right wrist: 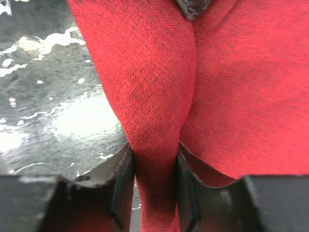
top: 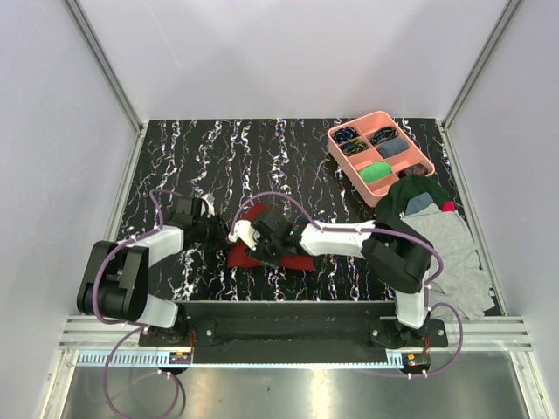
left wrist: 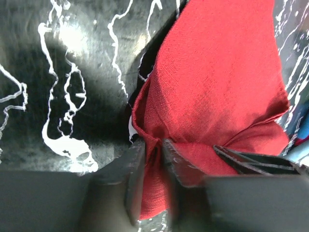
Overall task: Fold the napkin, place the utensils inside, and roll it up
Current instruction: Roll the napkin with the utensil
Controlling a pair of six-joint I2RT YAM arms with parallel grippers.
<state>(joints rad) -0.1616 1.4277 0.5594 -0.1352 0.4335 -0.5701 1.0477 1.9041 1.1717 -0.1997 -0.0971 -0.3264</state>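
Observation:
The dark red napkin [top: 297,260] lies bunched on the black marbled table [top: 218,157] in front of the arms, which meet over it. In the left wrist view the left gripper [left wrist: 153,159] has its jaws a little apart. A creased fold of the napkin [left wrist: 217,72] sits loosely between them. In the right wrist view the right gripper [right wrist: 154,164] is shut on a thick rolled ridge of the napkin [right wrist: 241,96], both pads against the cloth. From above, the left gripper [top: 220,231] is at the cloth's left edge and the right gripper [top: 262,244] is over its middle. No utensils are in view.
A pink compartment tray [top: 380,157] with small items stands at the back right. A pile of grey, green and blue clothes [top: 445,236] lies along the right side, close to the right arm. Grey walls enclose the table on three sides.

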